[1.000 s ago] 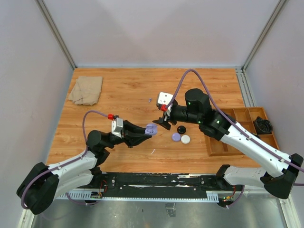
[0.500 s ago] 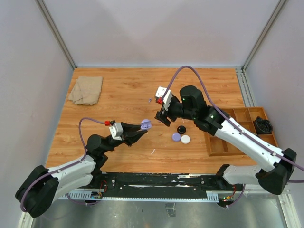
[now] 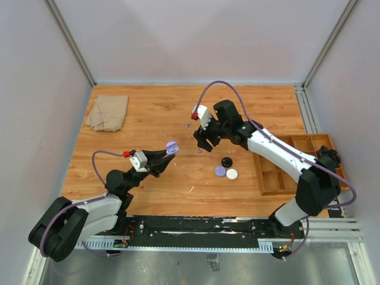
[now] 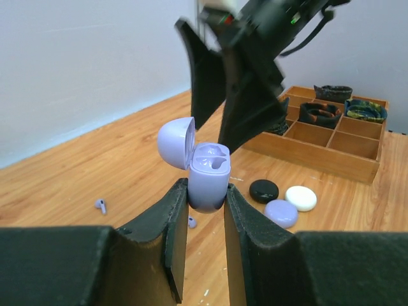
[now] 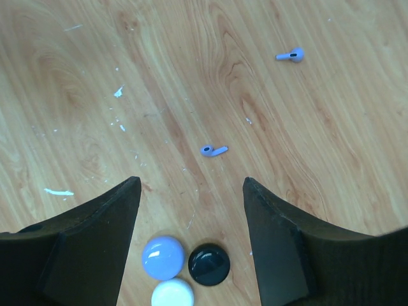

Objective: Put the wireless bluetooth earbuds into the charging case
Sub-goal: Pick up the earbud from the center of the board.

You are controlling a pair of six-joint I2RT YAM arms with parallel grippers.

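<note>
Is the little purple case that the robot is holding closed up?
No, the purple case has its lid flipped up, so you can see the hollow inside.

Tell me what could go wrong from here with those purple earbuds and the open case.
One earbud lies flat and tiny below the open right claw; an off-centre pinch might flick it away. The left claw grips the open purple case only by its base, so pushing an earbud in could twist it loose.
</note>
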